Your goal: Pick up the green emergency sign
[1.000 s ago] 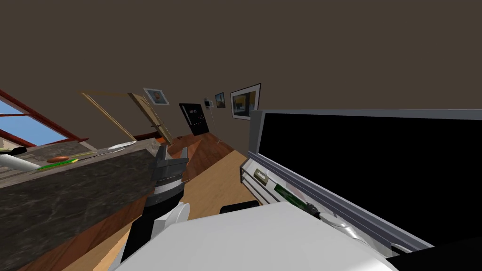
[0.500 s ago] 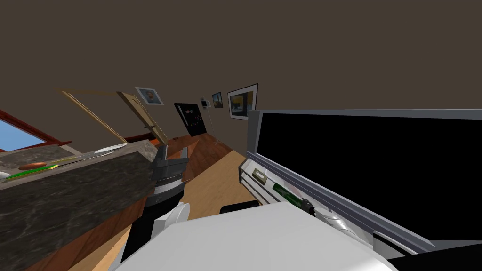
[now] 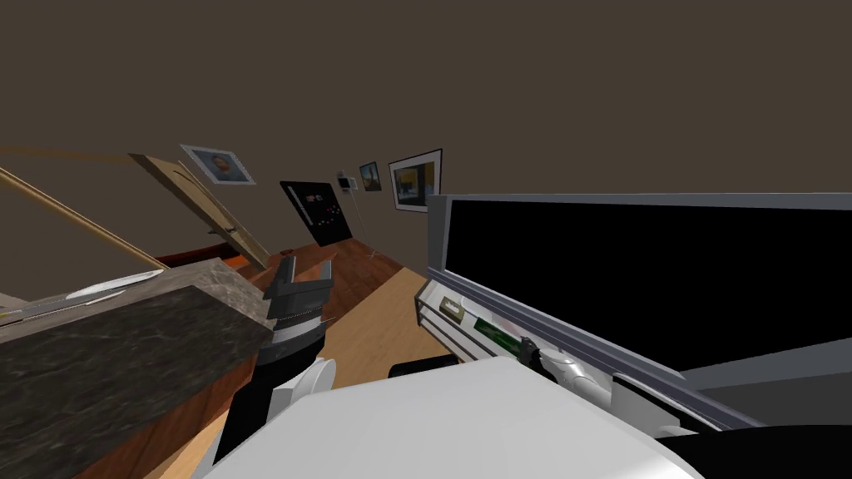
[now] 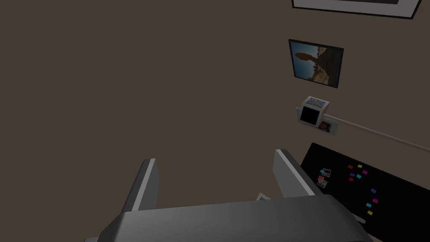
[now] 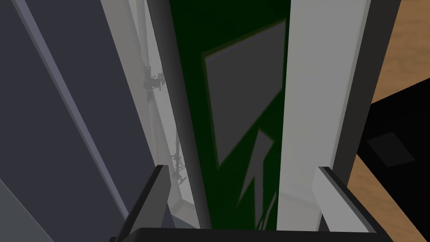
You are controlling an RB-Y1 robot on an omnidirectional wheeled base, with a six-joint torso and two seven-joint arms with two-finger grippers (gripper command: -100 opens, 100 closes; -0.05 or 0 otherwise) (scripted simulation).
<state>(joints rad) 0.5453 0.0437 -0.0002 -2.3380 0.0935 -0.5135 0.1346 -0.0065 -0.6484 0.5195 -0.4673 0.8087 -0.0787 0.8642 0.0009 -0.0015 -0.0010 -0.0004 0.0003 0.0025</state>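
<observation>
A brown wall (image 3: 416, 83) took the upper half of the room. At three o'clock a black area (image 3: 649, 283) sat in a grey frame (image 3: 438, 241). At eight o'clock stood a dark stone counter (image 3: 108, 358), with wooden floor (image 3: 374, 324) between them. The green sign (image 5: 239, 105) lay on a white ledge (image 5: 319, 84) below the frame, its near end cut off behind the right gripper (image 5: 242, 168). That gripper pointed along the sign, fingers wide on either side; contact was unclear. The left gripper (image 3: 308, 266) pointed up by the counter's corner, fingers wide.

counter (image 3: 125, 358): mottled stone | floor (image 3: 374, 324): smooth wood | green sign (image 5: 235, 109): matt
</observation>
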